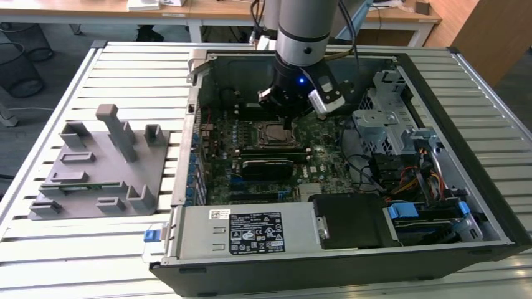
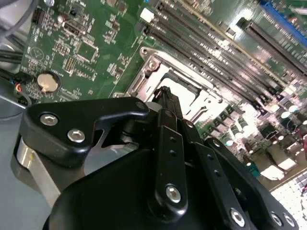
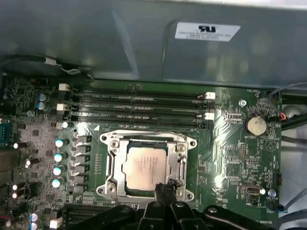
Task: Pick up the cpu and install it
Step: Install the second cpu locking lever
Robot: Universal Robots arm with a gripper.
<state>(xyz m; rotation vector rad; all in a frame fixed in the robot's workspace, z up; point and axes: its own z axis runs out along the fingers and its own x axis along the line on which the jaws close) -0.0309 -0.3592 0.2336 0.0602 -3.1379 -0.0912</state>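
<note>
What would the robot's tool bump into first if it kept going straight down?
Probably the metal frame around the cpu, or the chip's near edge. The tool points down at the green board, its tips at the frame's edge. How much gap is left is hard to judge.

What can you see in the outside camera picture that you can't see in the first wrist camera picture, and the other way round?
Exterior view: the grey fixture plate on the slatted table at the exterior view's left, the whole open computer case, its drive bay and the arm.

First wrist view: the silver cpu lying in its socket, the coin battery and the empty memory slots.

Both: the green motherboard, the socket frame and the end effector at the socket.
</note>
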